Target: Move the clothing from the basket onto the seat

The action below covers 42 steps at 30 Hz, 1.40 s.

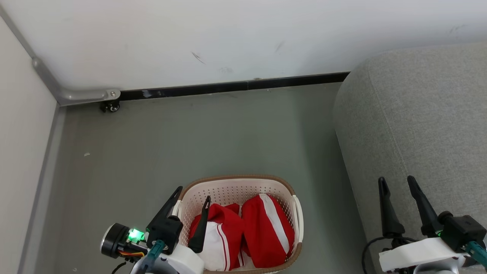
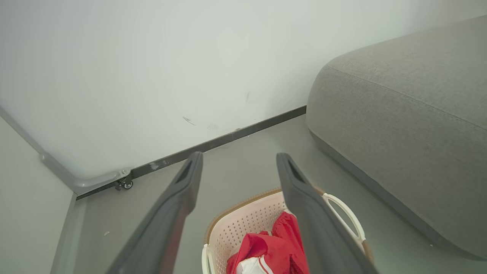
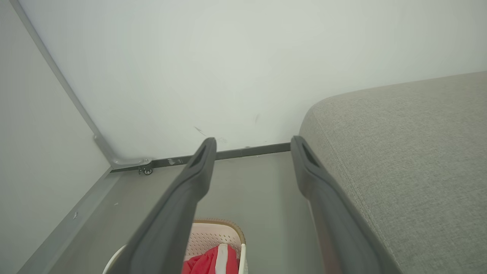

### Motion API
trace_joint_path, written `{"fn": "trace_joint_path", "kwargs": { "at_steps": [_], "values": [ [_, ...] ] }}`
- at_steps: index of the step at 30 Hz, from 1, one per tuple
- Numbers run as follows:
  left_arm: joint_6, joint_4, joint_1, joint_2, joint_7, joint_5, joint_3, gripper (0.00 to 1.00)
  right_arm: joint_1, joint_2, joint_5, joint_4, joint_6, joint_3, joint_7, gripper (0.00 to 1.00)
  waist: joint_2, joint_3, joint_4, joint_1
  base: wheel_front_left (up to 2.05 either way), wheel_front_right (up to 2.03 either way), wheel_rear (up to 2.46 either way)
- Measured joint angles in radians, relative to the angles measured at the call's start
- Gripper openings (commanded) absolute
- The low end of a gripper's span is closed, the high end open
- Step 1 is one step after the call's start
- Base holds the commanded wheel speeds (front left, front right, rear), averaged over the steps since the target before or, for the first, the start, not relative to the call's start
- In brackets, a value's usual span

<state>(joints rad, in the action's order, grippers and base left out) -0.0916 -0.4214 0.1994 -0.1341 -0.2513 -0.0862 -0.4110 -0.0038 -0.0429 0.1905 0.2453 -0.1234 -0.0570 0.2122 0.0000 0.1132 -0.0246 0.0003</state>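
At the far left, a pale upright side panel (image 1: 23, 125) is meeting the white back wall (image 1: 228, 38) at a grey metal corner rail (image 1: 83, 95), with a small black caster wheel (image 1: 110, 107) sitting under the rail's end. A black skirting strip (image 1: 236, 86) is running along the wall's foot above the grey-green floor (image 1: 190, 137). The left gripper (image 1: 193, 193) is hanging over the left rim of the cream-white perforated plastic basket with a brown rim (image 1: 236, 177). Its two dark fingers are spreading wide and gripping nothing. In the head view one finger is lying outside the basket's left wall and the other over the contents; contact with the fabric cannot be confirmed. The basket is standing on the floor, just beside the seat. The bright red fabric clothing with white panels and stripe trim (image 1: 262, 228) is lying bunched inside it, two bundles side by side. To the right, the large grey woven upholstered seat (image 1: 418, 114) is standing against the wall. The right gripper (image 1: 396, 179) is hovering over the seat's near left portion, fingers parted wide and carrying nothing.
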Motion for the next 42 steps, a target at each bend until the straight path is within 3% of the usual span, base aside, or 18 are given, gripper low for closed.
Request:
{"fn": "trace_joint_path", "kwargs": {
  "at_steps": [29,42],
  "values": [
    [0.067,-0.234,0.238,0.008,0.028,0.055,-0.054,1.0,-0.081,0.0,0.031,-0.126,0.0,-0.007,0.025,1.0,0.0,0.293,-0.098,0.0,0.0,0.0,0.0],
    [0.075,-0.335,0.32,0.007,0.049,0.065,-0.06,1.0,-0.161,0.0,0.067,-0.138,0.0,0.034,0.027,1.0,0.0,0.43,-0.158,-0.0001,0.0,0.0,0.0]
  ]
}}
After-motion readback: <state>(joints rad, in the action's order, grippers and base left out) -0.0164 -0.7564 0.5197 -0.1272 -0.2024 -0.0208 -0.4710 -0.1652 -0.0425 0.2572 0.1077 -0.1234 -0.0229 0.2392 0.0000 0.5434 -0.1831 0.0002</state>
